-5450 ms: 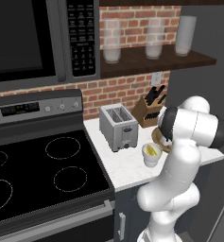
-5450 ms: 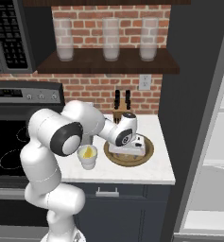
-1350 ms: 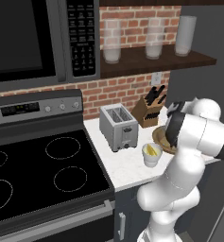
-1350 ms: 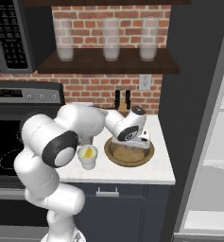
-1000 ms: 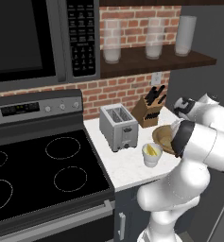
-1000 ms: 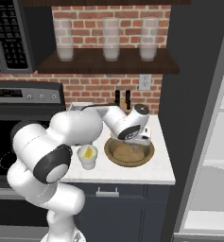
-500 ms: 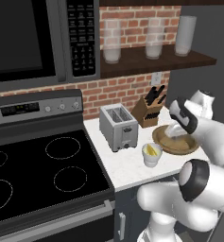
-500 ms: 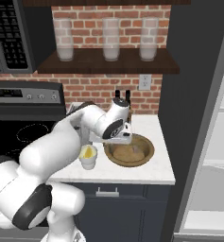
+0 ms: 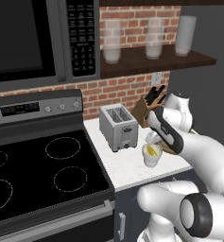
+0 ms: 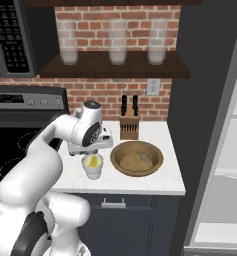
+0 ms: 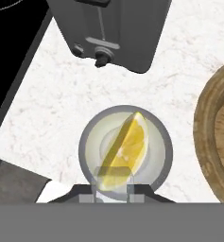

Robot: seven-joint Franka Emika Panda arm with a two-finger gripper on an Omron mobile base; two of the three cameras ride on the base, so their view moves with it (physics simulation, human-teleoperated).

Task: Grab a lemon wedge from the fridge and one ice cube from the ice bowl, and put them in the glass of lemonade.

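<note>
My gripper [image 11: 111, 191] hangs directly over the glass of lemonade [image 11: 87, 142], shut on a small clear ice cube [image 11: 113, 174] held between its tips. A yellow lemon wedge [image 11: 126, 144] lies inside that small whitish cup. In the right base view the gripper [image 10: 92, 151] sits just above the cup [image 10: 93, 170], and the brown wooden ice bowl [image 10: 137, 159] stands to the cup's right. From the left base view, the gripper [image 9: 152, 140] hovers over the cup [image 9: 151, 156]. The fridge [image 10: 210, 110] stands at the far right, its pale interior showing.
A silver toaster [image 9: 117, 126] stands just behind the cup, and a knife block [image 10: 129, 125] sits against the brick wall. The black stovetop [image 9: 38, 175] borders the counter on the left. Tall frosted glasses [image 10: 117, 35] line the shelf above.
The gripper has swung from above the ice bowl leftward to above the glass of lemonade, carrying the ice cube. The arm's elbow has dropped low.
</note>
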